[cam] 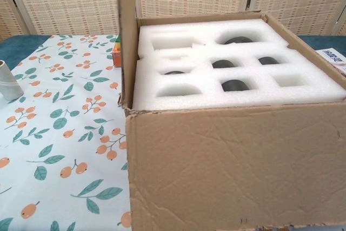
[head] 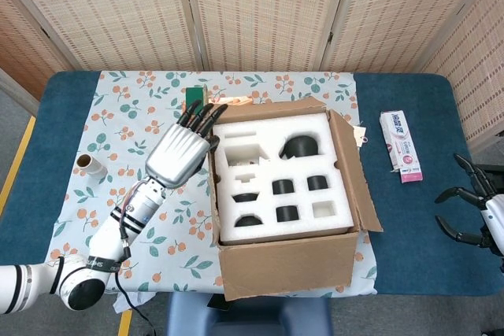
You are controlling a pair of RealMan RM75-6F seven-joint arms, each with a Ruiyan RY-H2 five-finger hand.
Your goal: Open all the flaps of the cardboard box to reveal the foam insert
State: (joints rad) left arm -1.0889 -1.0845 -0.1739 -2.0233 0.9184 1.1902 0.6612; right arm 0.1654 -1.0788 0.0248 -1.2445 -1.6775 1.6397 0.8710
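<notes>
Left robot hand (head: 183, 151) spread flat against the upright left flap (cam: 127, 36) of the brown cardboard box (head: 285, 267) mid-worktop, white foam insert (head: 274, 175) pretty much fully showing, so probably just pushing that flap down outward next, right robot hand (head: 471, 212) idling open far right.

1. The cardboard box (head: 287, 261) is matt brown corrugated board, creased and lightly scuffed on its front wall.
2. Just right of the left robot hand (head: 179, 153), the foam insert (head: 260, 175) looks white, soft and finely grained.
3. That robot hand has a smooth, silvery metallic back and black fingers (head: 198, 117).
4. Under it, the surface (head: 126, 155) carries a matt printed cloth.
</notes>
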